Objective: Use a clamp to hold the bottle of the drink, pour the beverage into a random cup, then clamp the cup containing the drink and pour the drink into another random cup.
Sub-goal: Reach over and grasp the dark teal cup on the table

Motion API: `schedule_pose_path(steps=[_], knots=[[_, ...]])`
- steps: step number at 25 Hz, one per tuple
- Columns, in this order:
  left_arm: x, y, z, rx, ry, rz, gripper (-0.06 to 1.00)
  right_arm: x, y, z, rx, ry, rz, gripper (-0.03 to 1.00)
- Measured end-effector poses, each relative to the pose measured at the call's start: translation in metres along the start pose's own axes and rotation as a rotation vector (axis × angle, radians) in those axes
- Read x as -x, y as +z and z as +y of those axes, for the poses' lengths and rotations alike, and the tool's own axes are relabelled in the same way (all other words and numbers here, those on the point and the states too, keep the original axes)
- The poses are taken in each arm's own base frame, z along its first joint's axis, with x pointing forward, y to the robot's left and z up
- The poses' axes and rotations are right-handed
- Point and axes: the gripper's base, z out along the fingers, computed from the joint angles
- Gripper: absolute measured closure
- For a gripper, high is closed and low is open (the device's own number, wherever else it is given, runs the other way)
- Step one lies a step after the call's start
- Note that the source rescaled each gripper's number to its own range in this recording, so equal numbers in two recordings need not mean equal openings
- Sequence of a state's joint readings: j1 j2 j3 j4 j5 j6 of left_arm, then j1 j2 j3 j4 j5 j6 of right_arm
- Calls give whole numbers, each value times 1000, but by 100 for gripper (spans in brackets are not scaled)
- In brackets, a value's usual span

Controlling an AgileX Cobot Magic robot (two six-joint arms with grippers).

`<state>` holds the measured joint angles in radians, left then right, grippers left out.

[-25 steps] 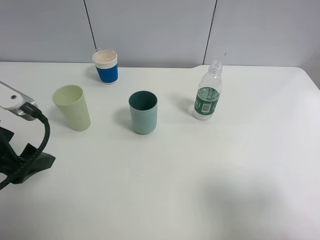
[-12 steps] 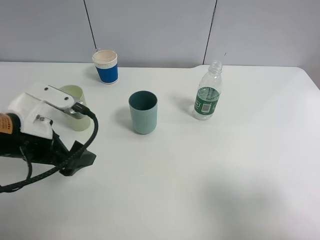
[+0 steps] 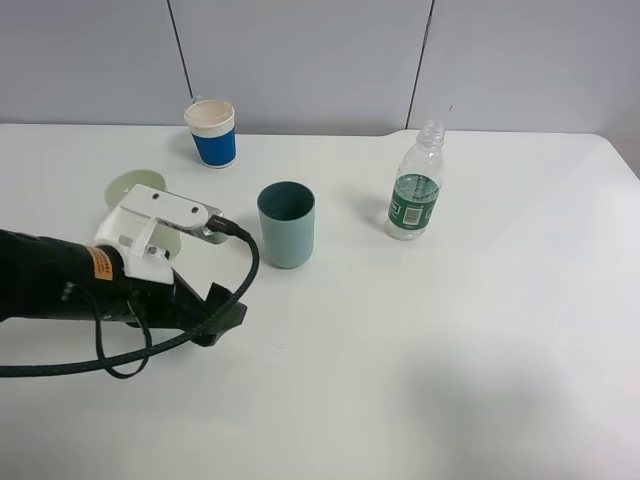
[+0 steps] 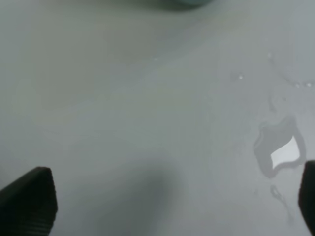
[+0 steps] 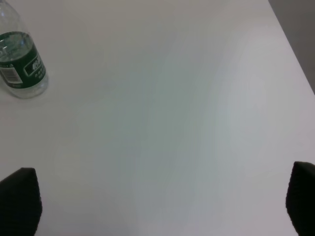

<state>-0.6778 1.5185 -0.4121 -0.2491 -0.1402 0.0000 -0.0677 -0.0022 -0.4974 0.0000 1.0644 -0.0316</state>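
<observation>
Teal cup (image 3: 286,225), darker inside; pale yellow-green cup (image 3: 128,185); blue paper cup (image 3: 213,140) with white rim; clear bottle (image 3: 414,195), green label; white table (image 3: 450,350); black arm (image 3: 45,290), white bracket (image 3: 150,228)

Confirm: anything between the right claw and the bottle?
Nothing visible does. In the right wrist view, only bare table lies between the open right claw and the bottle.

The left arm (image 3: 50,285) is hiding most of the pale cup (image 3: 133,185); the right wrist view is cropping the bottle (image 5: 22,69) at the neck.
</observation>
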Motion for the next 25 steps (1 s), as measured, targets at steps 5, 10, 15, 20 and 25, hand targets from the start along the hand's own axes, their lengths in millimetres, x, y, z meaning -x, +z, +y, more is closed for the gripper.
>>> schedule_pose_path(steps=[5,10,15,20,25], knots=[[-4,20,-4,12,10,-50,-6,0,0,0,0,0,0,-3],[-6,34,-4,67,-72,-116,-6,0,0,0,0,0,0,-3],[-3,38,-7,114,-31,-214,-6,0,0,0,0,0,0,-3],[1,44,-12,147,10,-254,-6,0,0,0,0,0,0,-3],[10,55,-17,150,38,-274,-6,0,0,0,0,0,0,-3]])
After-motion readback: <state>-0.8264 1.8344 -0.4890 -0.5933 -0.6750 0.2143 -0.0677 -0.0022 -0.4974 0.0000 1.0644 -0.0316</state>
